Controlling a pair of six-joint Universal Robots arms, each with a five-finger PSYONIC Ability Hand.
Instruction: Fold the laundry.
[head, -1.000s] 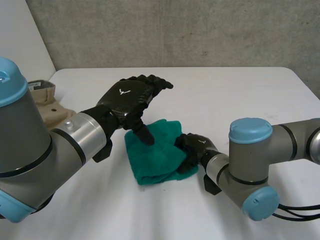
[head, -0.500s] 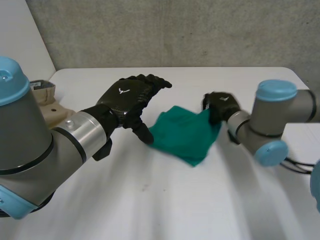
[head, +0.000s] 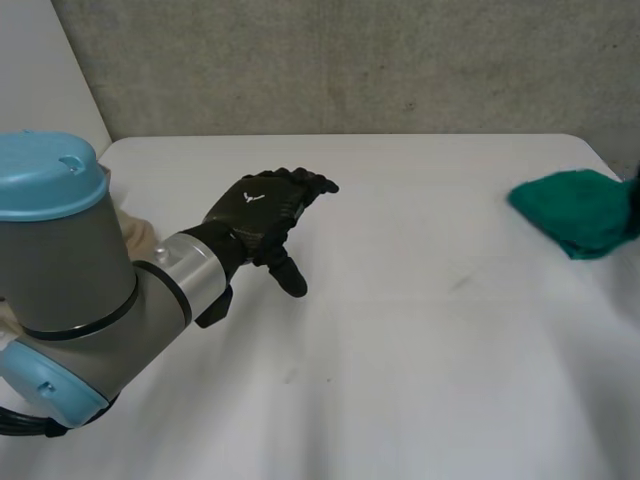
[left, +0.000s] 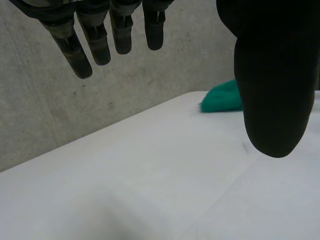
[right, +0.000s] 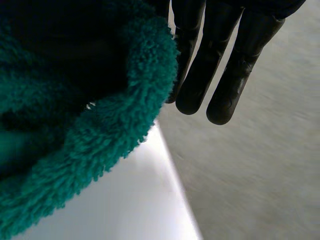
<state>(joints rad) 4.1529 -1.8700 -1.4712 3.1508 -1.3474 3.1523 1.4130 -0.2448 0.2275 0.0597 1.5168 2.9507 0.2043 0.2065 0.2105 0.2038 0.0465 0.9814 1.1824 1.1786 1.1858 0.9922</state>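
Grey concrete wall (head: 350, 60) is seen behind a white table (head: 400, 350). Over the left-middle part of the table the left hand (head: 265, 212) is held released: its fingers (left: 100, 40) are stretched out and relaxed, the thumb (left: 272, 90) is pointed down toward the tabletop, and nothing is grasped. In the left wrist view bare table (left: 150, 175) is seen under the palm. The hand is carried by the left arm (head: 60, 270), which comes in from the table's near left corner.

Well apart from that hand, at the right edge of the table toward its far right corner, the green cloth (head: 578, 212) is found as a bunched, fluffy bundle. In the left wrist view the same cloth (left: 222, 97) is seen past the thumb, at the table's far edge against the wall.

The right hand (right: 200, 75) is placed right against the cloth (right: 75, 125), which is heaped beside its palm, above the table's corner (right: 125, 210). The cloth is grasped by this hand.
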